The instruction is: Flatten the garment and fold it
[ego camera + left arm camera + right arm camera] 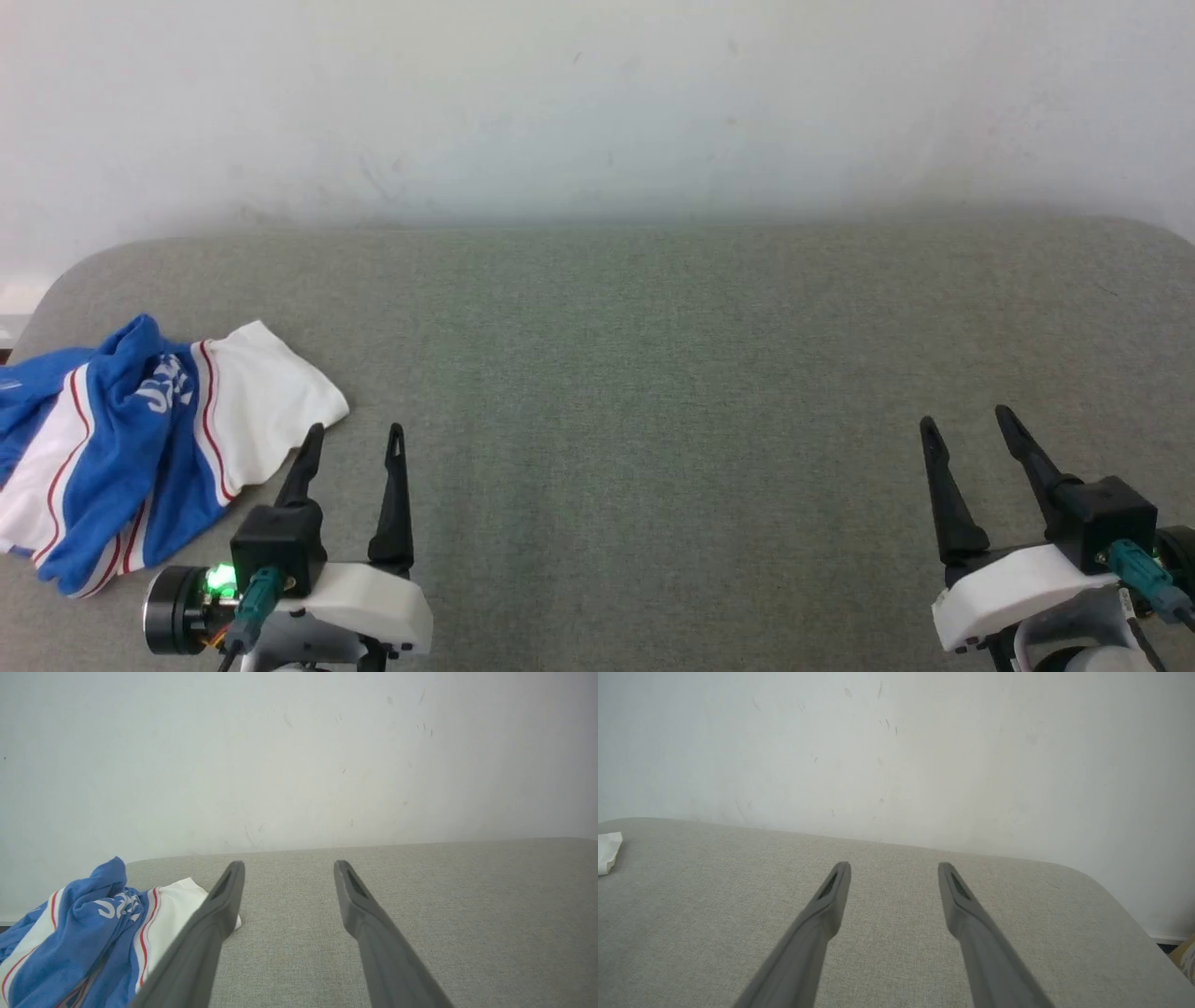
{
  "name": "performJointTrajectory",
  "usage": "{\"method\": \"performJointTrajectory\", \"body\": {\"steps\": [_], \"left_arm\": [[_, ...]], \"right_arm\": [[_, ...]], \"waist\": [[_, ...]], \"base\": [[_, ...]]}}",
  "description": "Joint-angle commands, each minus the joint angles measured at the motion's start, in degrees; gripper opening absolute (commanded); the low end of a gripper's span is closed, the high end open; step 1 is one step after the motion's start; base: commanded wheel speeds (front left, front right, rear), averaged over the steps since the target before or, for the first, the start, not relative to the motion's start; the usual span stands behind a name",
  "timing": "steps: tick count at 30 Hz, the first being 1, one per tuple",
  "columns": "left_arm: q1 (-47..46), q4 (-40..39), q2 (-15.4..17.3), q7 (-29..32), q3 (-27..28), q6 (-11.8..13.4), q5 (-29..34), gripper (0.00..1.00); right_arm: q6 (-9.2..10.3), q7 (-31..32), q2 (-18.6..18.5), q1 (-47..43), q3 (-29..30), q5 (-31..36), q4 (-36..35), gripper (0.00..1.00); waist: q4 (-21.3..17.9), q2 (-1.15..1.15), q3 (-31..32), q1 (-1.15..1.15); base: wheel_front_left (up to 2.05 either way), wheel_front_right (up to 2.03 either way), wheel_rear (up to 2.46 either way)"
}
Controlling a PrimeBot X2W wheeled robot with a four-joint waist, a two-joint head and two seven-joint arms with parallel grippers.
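Jersey T-shirt (131,439), blue with white sleeves, lies crumpled at the left edge of the tabletop (653,373), toward the far corner, not yet flattened. Left end effector (357,429) is spread wide and empty, just beside the white sleeve, probably staged for a first grasp. Right end effector (964,416) is equally wide and empty, near the right edge, well apart from the T-shirt.

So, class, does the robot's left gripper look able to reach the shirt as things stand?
Probably yes. The left gripper is open, right beside the crumpled shirt; nothing lies between them on the grey surface.
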State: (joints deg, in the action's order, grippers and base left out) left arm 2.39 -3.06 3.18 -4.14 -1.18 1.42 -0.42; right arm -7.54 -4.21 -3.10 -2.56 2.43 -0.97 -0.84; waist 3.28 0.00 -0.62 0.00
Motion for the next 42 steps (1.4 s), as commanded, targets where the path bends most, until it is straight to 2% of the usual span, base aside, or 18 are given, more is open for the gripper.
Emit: {"method": "performJointTrajectory", "body": {"steps": [1,19,42], "left_arm": [[0.9,-0.5,0.1,-0.7,-0.1,0.6,-0.5,1.0],[2.1,-1.8,0.0,-2.7,-0.7,1.2,-0.8,1.0],[4.2,-2.6,0.2,-5.5,-1.5,1.6,-1.8,1.0]], "right_arm": [[0.02,-0.6,0.1,-0.4,-0.1,0.4,-0.1,1.0],[0.02,-1.9,0.1,-1.0,-2.2,1.2,-0.5,1.0],[0.03,-3.1,0.1,-2.3,-2.5,0.5,0.1,1.0]], "waist": [[0.7,0.0,-0.1,0.0],[6.3,0.0,-0.3,0.0],[16.3,0.0,0.2,0.0]], "base": [[0.0,0.0,0.0],[0.0,0.0,0.0],[0.0,0.0,0.0]]}}
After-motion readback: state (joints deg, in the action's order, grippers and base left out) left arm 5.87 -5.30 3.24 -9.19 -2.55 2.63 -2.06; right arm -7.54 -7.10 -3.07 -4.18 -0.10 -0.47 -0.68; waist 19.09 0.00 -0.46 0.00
